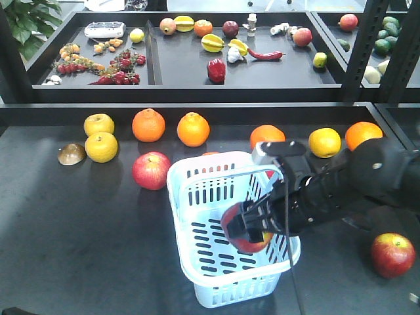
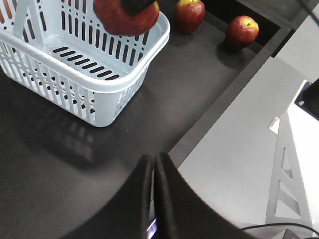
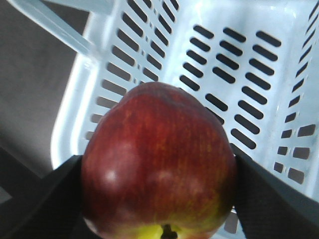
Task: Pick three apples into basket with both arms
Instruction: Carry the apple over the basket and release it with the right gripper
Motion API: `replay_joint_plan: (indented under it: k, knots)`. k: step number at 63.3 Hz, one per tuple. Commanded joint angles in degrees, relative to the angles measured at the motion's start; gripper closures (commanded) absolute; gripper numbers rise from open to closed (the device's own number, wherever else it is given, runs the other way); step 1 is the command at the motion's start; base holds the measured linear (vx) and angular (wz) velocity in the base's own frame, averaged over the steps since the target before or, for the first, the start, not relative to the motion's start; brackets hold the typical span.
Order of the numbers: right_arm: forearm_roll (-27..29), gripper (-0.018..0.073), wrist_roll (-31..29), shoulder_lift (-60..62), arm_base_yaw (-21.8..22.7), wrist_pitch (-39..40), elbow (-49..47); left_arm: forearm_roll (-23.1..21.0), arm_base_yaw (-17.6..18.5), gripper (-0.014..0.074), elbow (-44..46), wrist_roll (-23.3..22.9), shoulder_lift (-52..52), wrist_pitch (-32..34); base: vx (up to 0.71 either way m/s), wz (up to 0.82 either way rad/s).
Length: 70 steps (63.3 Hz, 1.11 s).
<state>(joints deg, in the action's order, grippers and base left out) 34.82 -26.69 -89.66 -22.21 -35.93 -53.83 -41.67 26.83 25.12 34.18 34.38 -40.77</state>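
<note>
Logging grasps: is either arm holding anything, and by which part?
The right gripper is releasing a dark red apple, fingers on its opposite sides, in the basket. The left gripper holds nothing.

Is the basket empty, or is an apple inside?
An apple is inside, it seems: the basket shows a slotted floor, and the apple is being released on it by the fingers of the right gripper.

Overview, wrist close-ups; seemingly common basket (image 1: 230, 289)
</note>
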Motion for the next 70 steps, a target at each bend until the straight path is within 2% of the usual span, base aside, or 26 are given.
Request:
replay_joint_plan:
  k: [1,6,9,25,34,38,45,48,53,57,65,70]
  knots:
    - [1.94,-0.0051,-1.15,1.33,-0.06,1.98,-1.49,-2.09,0.18,0.0602,1.3,-0.12,0.0,2.27,0.0,0.0]
    - [1.88,-0.0146,-3.37,1.39,-0.06,2.09,-1.49,-2.09,0.18,0.0602,1.3,-0.12,0.0,2.27,0.0,0.0]
    - [1.88,-0.0171,-4.42,1.39,-0.06,2.03,-1.49,-2.09,0.18,0.0602,1.3,-0.12,0.0,2.33,0.0,0.0]
    - [3.21,-0.0132,-5.82,1.6,-0.06,0.37,-1.49,-2.09,0.18,0.0602,1.3,-0.12,0.0,2.33,0.0,0.0]
    - [3.0,-0.0019,-5.88,3.24,0.02,-2.28,-1.49,-2.09,0.18,0.0602,1.3,-0.12,0.0,2.33,0.0,0.0]
    - [2.71,0.0062,-5.45,4.77,0.52,-3.93,-1.49,-2.09,0.18,0.0602,1.3,-0.12,0.0,2.33,0.0,0.0]
    - [1.5,0.027,-3.69,8.63,2.01,-9.13,-1.49,-2.09,0.18,0.0602,1.3,-0.12,0.0,2.33,0.0,0.0]
    - [-0.77,0.0382,-2.42,10.18,2.86,-10.62,-1.49,-2.09,0.18,0.0602,1.3,-0.12,0.0,2.33,0.0,0.0]
    - [-7.57,0.0576,1.58,13.46,4.77,-12.85,-1.49,-2.09,0.18,0.0602,1.3,-0.12,0.0,2.38,0.0,0.0]
    - [-14.91,0.0573,6.46,15.29,6.75,-13.21,-1.49,-2.09,0.18,0.0602,1.3,-0.12,0.0,2.38,0.0,0.0]
    - [-31.56,0.0568,21.19,16.68,12.85,-12.89,-1.49,-2.08,0.18,0.0602,1.3,-0.12,0.0,2.68,0.0,0.0]
    - [-37.91,0.0566,25.05,16.68,16.59,-11.89,-1.49,-2.08,0.18,0.0602,1.3,-0.12,0.0,2.8,0.0,0.0]
